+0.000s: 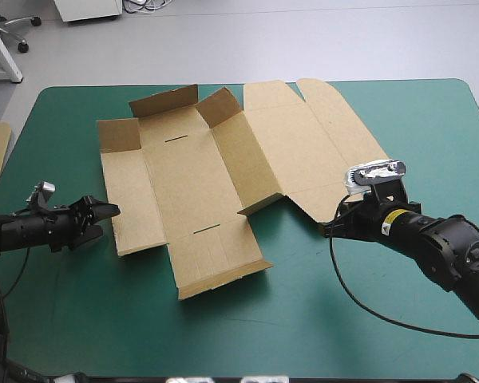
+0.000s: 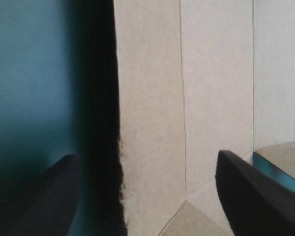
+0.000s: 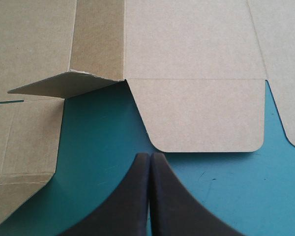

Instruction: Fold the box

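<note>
Box mostly flat, walls not yet raised.
High view: box [image 1: 199, 183] spread on the table [image 1: 80, 319]. Left wrist: left tool [image 2: 146, 156] wide open, empty, box edge between its fingers [image 2: 250, 191] (a pinch-and-lift seems next). Right wrist: right tool [image 3: 149, 156] closed, empty, facing a rounded flap [image 3: 206, 115].

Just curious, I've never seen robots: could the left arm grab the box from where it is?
Probably yes. The left gripper is open and sits right at the left edge of the box, with nothing lying between them.
</note>
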You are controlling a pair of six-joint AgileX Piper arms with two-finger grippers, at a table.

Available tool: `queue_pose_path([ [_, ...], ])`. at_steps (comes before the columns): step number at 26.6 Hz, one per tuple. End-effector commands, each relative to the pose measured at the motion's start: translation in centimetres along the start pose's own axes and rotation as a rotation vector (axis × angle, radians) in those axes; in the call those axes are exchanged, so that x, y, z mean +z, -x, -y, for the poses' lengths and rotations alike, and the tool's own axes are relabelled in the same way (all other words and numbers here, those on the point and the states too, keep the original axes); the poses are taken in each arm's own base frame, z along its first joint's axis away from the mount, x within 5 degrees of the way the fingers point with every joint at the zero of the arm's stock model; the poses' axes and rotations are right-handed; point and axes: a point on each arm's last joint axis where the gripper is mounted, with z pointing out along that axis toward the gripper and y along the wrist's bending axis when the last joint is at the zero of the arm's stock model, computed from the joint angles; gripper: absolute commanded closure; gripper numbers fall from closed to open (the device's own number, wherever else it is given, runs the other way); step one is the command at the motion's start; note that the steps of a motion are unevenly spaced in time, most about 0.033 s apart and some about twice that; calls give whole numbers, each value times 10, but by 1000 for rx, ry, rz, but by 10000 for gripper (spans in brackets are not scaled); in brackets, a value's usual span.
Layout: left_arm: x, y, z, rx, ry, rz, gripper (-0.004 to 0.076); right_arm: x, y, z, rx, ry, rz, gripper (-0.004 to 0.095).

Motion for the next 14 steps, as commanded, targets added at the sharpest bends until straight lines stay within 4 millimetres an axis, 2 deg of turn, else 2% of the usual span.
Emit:
queue_pose_path([
  [1, 2, 5, 11, -12, -83, -10, 173, -11, 14, -1, -7, 7, 89, 942],
  [5, 5, 6, 12, -17, -115, -13, 173, -11, 13, 0, -7, 4, 76, 942],
  [14, 30, -2, 23, 51, -138, -131, 173, -11, 12, 0, -5, 3, 72, 942],
])
